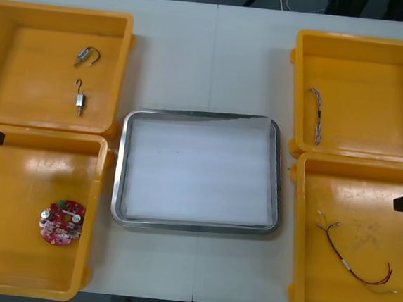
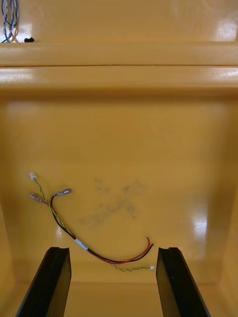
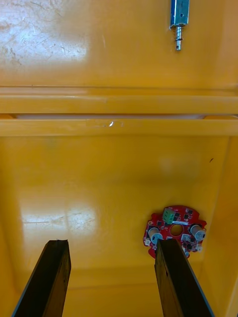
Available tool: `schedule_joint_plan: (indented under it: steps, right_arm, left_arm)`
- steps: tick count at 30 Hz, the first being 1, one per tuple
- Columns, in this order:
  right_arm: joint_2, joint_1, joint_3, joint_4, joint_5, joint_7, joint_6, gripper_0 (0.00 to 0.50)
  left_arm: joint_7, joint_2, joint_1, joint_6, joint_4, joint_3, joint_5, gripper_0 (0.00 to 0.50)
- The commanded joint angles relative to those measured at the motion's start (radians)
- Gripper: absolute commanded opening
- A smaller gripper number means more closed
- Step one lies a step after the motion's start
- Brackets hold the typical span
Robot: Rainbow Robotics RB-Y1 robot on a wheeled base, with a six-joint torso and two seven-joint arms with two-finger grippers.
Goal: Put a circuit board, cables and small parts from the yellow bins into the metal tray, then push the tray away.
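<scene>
Metal tray (image 1: 119,176), white inside, between yellow bins (image 1: 32,72)

No text, label, brand, number or sign can be read, no marking made out on the round red circuit board (image 1: 61,221) at 8 o'clock, the yellow bins (image 1: 58,10) or the metal tray (image 1: 120,165).

- Bins (image 1: 62,11): yellow all over.
- Tray (image 1: 120,179): shiny silver rim, white inside.
- Circuit board (image 1: 61,221): red, with green and silver bits.
- Long cable (image 1: 348,263): red, black and yellow strands, white ends.
- Twisted cable (image 1: 316,115): blue and white.
- Small metal parts (image 1: 86,55): silver.
- Worktop (image 1: 209,67): pale grey-white.
- Left gripper (image 3: 111,245) and right gripper (image 2: 113,250): black.
</scene>
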Motion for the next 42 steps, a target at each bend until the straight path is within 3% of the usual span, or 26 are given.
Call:
schedule_joint_plan:
  steps: [1, 6, 17, 25, 31, 35, 42]
  right_arm:
    - [-0.042, 0.054, -0.035, -0.026, -0.018, -0.023, 0.003, 0.500]
    - [-0.036, 0.099, -0.027, -0.037, -0.027, -0.009, 0.003, 0.500]
    - [-0.027, 0.225, 0.073, -0.122, 0.019, 0.039, -0.029, 0.500]
    - [0.027, 0.314, 0.084, -0.122, 0.063, 0.231, -0.180, 0.500]
    - [0.035, 0.380, 0.125, -0.122, 0.117, 0.330, -0.280, 0.500]
    - [0.041, 0.404, 0.205, -0.119, 0.206, 0.338, -0.343, 0.500]
    - [0.044, 0.418, 0.321, -0.042, 0.272, 0.338, -0.490, 0.500]
  left_arm:
    - [-0.051, -0.001, 0.076, 0.006, -0.073, -0.014, 0.015, 0.500]
    - [-0.043, -0.001, 0.128, 0.001, -0.114, -0.032, 0.016, 0.500]
    - [-0.026, -0.010, 0.263, -0.178, -0.174, -0.101, 0.004, 0.500]
    - [-0.026, -0.012, 0.339, -0.300, -0.177, -0.170, -0.016, 0.500]
    - [-0.019, -0.018, 0.358, -0.338, -0.176, -0.224, -0.047, 0.500]
    - [-0.014, -0.019, 0.369, -0.356, -0.176, -0.257, -0.084, 0.500]
    - [0.001, -0.019, 0.375, -0.381, -0.174, -0.316, -0.162, 0.500]
